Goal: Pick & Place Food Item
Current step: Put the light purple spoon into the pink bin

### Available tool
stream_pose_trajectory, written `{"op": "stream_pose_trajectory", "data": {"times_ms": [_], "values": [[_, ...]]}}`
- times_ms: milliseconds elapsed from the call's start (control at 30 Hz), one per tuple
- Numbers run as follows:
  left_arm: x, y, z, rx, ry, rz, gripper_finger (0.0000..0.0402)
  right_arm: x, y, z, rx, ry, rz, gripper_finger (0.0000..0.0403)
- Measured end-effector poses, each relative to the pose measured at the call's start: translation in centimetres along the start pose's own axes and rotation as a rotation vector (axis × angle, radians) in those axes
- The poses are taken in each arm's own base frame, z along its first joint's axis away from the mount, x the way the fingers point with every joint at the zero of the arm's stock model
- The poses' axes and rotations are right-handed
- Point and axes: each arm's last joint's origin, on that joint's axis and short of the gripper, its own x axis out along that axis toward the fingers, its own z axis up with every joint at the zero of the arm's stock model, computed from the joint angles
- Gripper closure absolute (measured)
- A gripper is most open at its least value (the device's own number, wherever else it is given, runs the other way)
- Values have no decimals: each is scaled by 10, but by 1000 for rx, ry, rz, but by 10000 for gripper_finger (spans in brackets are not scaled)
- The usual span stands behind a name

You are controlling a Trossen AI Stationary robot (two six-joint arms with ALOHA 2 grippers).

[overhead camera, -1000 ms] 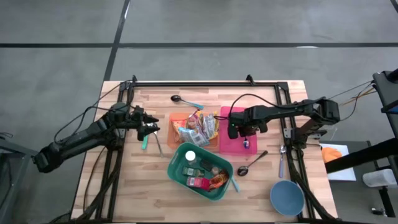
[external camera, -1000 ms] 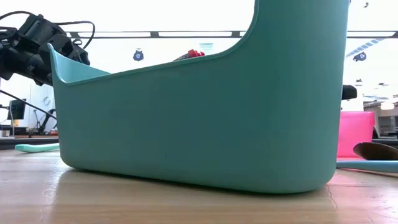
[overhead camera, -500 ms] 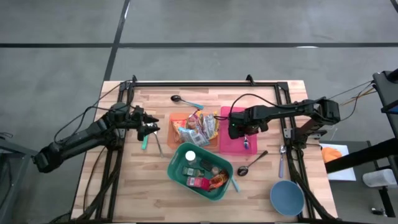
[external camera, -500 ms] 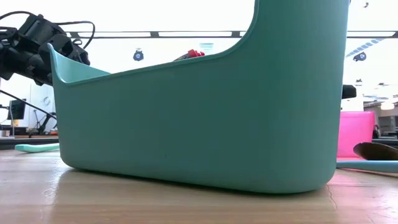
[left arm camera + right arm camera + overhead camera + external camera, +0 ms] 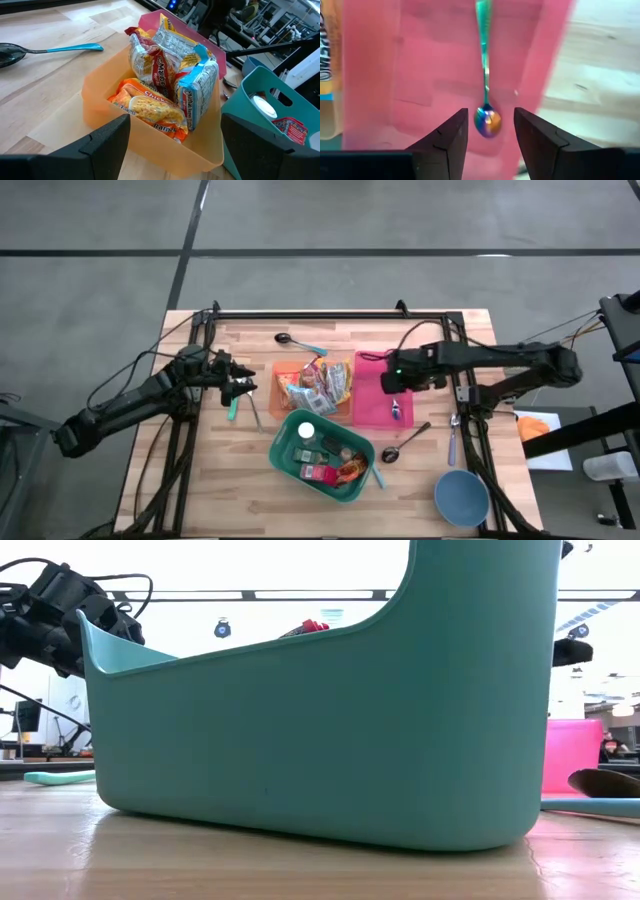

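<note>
Several ramen packets (image 5: 318, 383) (image 5: 165, 85) stand in an orange bin (image 5: 283, 375) at the table's middle. Beside it lies a pink bin (image 5: 366, 405) (image 5: 420, 75) with a teal-handled spoon (image 5: 396, 412) (image 5: 486, 100) flat on its floor. My right gripper (image 5: 392, 381) (image 5: 490, 132) hangs open above the pink bin, pointing down, its fingers either side of the spoon's bowl as seen from above but clear of it. My left gripper (image 5: 241, 387) (image 5: 175, 130) waits open to the left of the orange bin, pointing at the packets.
A teal basket (image 5: 322, 455) (image 5: 330, 710) holding packets and a bottle stands in front of the bins. Loose spoons (image 5: 296, 341) (image 5: 403, 444) (image 5: 452, 440), a fork (image 5: 253, 412) and a blue bowl (image 5: 461, 498) lie around. A black frame (image 5: 330, 314) borders the table.
My right gripper has risen from the floor of the pink bin and drawn back a little toward the table's right edge. The spoon stays lying in the pink bin where it was.
</note>
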Motion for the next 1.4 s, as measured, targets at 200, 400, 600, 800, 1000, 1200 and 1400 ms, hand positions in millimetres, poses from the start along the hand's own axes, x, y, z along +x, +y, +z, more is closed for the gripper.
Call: {"op": "stream_pose_trajectory", "data": {"times_ms": [200,400,600,800,1000,1200,1400], "values": [[0,0,0,0,0,0,87,-27,-21,-13,79,4,22,245],[0,0,0,0,0,0,87,-36,-35,-34,153,34,-48,245],[0,0,0,0,0,0,87,-39,-40,-58,205,109,-123,245],[0,0,0,0,0,0,87,-36,-48,-85,244,189,-226,245],[0,0,0,0,0,0,87,-24,-63,-113,307,225,-317,245],[0,0,0,0,0,0,87,-12,-69,-129,331,233,-304,245],[0,0,0,0,0,0,87,-5,-77,-133,335,234,-349,245]]}}
